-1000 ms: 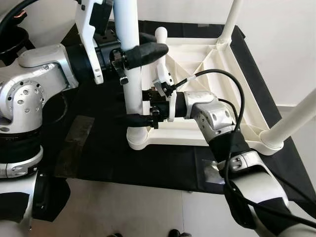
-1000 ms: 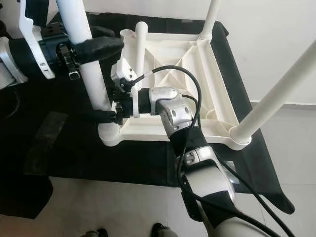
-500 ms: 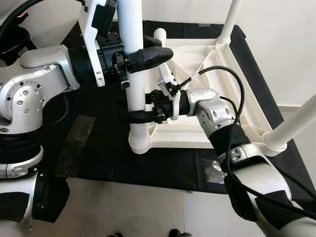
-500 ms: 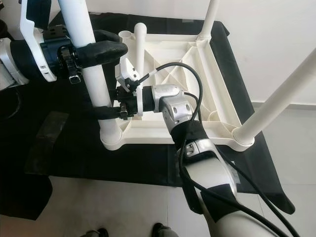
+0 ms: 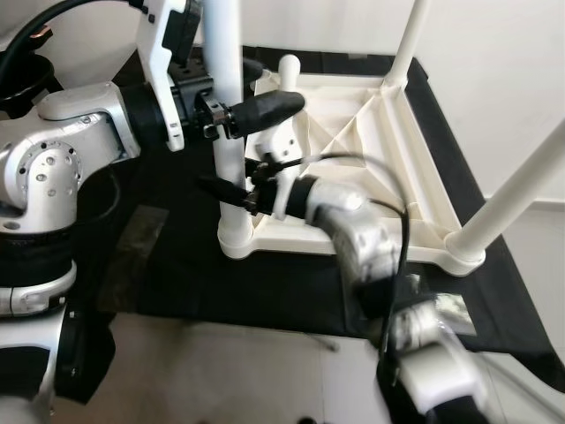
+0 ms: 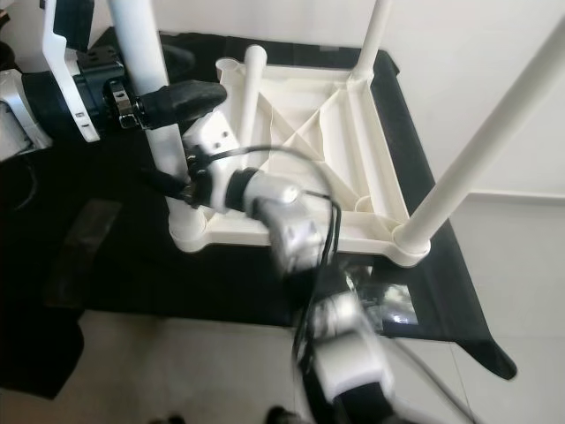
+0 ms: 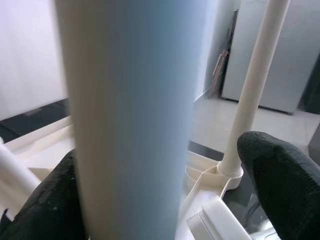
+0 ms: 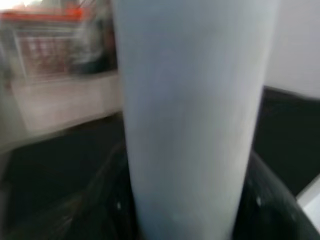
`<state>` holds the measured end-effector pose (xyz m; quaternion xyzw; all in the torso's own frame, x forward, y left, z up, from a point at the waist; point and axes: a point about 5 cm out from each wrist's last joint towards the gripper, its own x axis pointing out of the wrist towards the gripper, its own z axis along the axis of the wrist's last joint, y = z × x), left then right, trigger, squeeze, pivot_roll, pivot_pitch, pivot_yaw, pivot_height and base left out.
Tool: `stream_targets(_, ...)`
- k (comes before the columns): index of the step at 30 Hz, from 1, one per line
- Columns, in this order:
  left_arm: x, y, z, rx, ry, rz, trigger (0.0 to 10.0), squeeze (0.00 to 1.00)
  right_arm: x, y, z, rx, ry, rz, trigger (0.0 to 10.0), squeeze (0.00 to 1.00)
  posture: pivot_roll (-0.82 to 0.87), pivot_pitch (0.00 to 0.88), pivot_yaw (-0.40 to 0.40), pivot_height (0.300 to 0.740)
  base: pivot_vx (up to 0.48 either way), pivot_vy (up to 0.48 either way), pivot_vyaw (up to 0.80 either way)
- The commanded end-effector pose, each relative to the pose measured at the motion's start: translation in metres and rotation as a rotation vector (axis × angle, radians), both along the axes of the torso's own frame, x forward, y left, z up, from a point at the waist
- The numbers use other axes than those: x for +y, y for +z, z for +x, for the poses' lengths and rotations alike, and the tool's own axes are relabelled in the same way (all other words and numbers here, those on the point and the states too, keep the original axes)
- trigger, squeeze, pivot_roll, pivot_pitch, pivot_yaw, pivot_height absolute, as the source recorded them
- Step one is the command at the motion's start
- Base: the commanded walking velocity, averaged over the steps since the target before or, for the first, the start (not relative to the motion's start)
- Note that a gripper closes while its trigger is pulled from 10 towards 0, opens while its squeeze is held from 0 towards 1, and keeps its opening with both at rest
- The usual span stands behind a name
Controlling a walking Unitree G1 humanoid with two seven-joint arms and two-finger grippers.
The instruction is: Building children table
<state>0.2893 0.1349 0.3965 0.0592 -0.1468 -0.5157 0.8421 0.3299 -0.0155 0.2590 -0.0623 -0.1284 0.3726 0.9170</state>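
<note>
The left claw (image 5: 231, 113) is open and the right claw (image 5: 231, 190) is clamped around the upright table leg (image 5: 224, 79).

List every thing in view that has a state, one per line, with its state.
White plastic table frame: upside down on the black cloth.
Near-left white table leg: upright in its corner socket, between both grippers' fingers.
Left gripper: around that leg, high up.
Right gripper: around that leg, low down.
Two right-side white legs: standing in their sockets.
</note>
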Motion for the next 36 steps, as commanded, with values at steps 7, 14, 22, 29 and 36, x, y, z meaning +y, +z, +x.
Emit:
stream_targets(7,-0.002,-0.001,-0.002,-0.024,-0.008,0.008,10.0,0.00,0.002,-0.047,0.000,0.138,-0.191,-0.012,0.0,0.00,0.02,0.205,-0.058,0.740,0.000,0.000,0.00)
stream_targets(14,-0.001,-0.001,0.001,-0.035,0.052,0.008,10.0,0.00,0.003,-0.037,0.007,0.118,-0.198,0.002,0.0,0.00,0.02,0.203,-0.060,0.740,0.000,0.000,0.00)
stream_targets(22,0.005,-0.004,0.014,-0.007,0.168,0.012,0.0,0.00,0.011,-0.034,-0.011,0.138,-0.202,-0.006,0.0,0.00,0.02,0.211,-0.055,0.740,0.000,0.000,0.00)
stream_targets(29,0.006,-0.007,0.019,0.013,0.175,0.025,0.0,0.00,0.015,-0.031,-0.012,0.119,-0.176,0.013,0.0,0.00,0.01,0.215,-0.048,0.740,0.000,0.000,0.00)
stream_targets(36,0.007,-0.007,0.019,0.015,0.175,0.029,0.0,0.00,0.022,-0.014,-0.016,0.056,-0.015,0.043,10.0,0.00,0.01,0.214,-0.043,0.740,0.000,0.000,0.00)
